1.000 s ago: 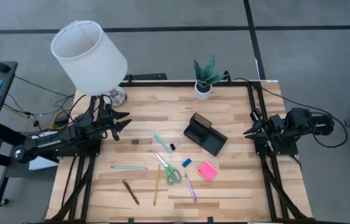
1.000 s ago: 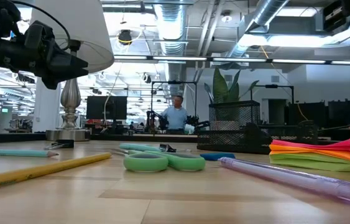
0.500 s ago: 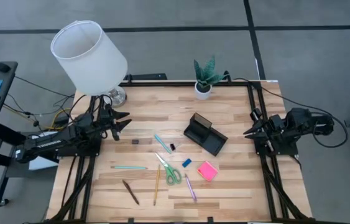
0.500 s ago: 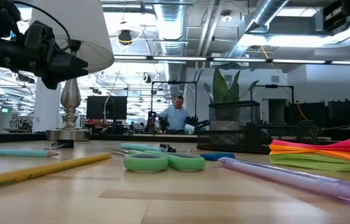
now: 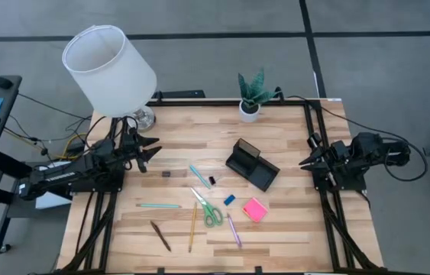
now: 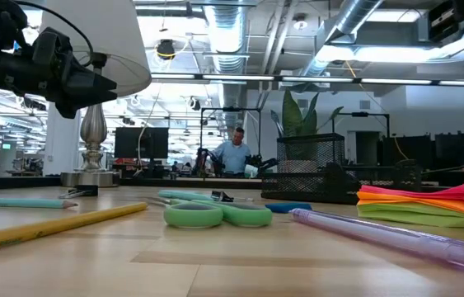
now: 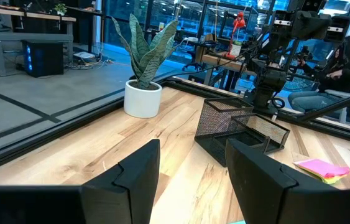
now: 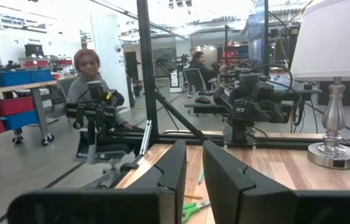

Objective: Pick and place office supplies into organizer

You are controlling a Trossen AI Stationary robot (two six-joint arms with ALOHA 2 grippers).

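The black mesh organizer stands at the table's middle right. The office supplies lie loose on the wood in front of it: green-handled scissors, a pink sticky-note pad, a blue eraser, two teal pens, a yellow pencil, a brown pencil, a purple pen and a small black clip. My left gripper hovers level at the table's left edge, open and empty. At the right edge my right gripper hovers with a narrow gap between its fingers and nothing in it.
A white-shaded lamp stands at the far left corner, close behind my left arm. A white pot with a green plant sits at the far edge. People sit in the room beyond the table. Bare wood lies between both grippers and the supplies.
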